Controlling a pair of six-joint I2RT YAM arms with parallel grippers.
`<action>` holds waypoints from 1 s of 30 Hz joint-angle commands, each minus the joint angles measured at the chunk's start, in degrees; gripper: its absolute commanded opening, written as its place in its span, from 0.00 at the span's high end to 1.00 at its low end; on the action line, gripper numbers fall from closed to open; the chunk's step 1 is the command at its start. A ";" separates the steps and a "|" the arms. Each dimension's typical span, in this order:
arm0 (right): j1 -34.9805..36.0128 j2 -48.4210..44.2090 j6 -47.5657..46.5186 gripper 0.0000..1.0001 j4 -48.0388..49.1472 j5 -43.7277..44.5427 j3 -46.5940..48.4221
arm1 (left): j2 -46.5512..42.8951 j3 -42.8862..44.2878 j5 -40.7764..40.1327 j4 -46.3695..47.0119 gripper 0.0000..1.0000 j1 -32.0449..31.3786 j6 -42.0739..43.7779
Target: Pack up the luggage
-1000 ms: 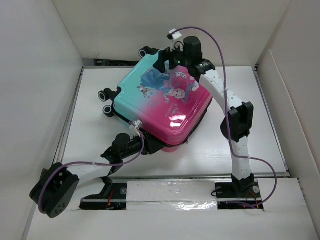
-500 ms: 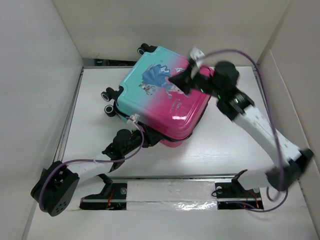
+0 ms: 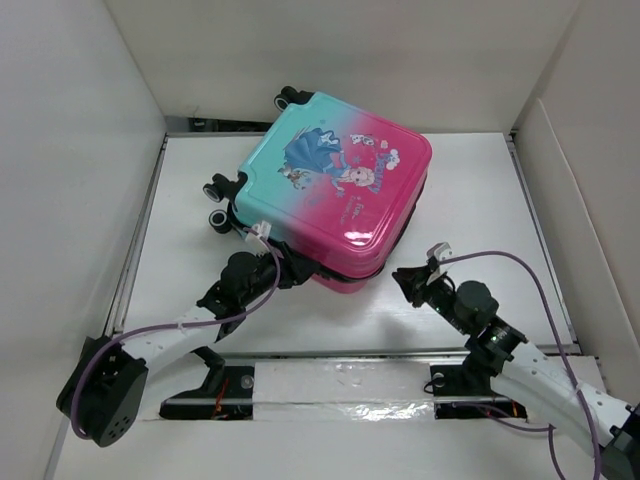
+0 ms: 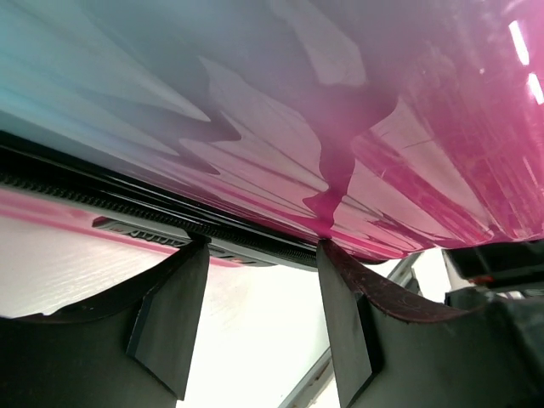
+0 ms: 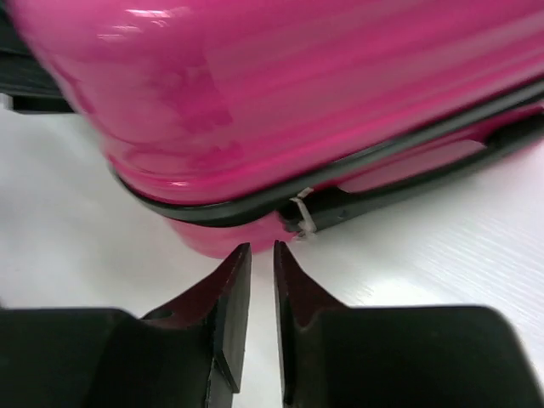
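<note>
Nearest, the right tool [image 3: 405, 281] hovers low over the white tabletop [image 3: 490, 210], just short of the luggage's [image 3: 335, 190] pink near corner and not touching it. Its fingers [image 5: 231, 280] are clenched to a thin slit with nothing between them. To its left, the left tool [image 3: 287, 268] sits against the luggage's near-left edge. It is released, with its fingers [image 4: 170, 314] about half open and their tips right at the black zip seam [image 4: 212, 231]. The luggage lies flat with the printed lid up, angled across the middle of the tabletop. Its teal end faces away, and its black wheels [image 3: 215, 190] stick out at the far left.
</note>
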 commanded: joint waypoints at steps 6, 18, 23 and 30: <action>-2.28 16.59 -3.98 0.59 15.35 2.66 1.67 | -5.66 4.53 -4.56 0.99 0.49 2.07 1.55; -4.47 29.26 -9.26 0.55 25.37 -3.84 3.78 | -6.98 2.78 -2.63 -1.20 0.50 2.07 2.08; -8.24 33.04 -11.28 0.55 29.51 -10.85 4.57 | -7.41 1.72 -1.84 -1.64 0.51 2.07 2.26; -8.78 40.07 -9.45 0.74 41.42 -17.90 3.70 | -7.33 -0.38 -0.18 -1.82 0.53 2.07 2.70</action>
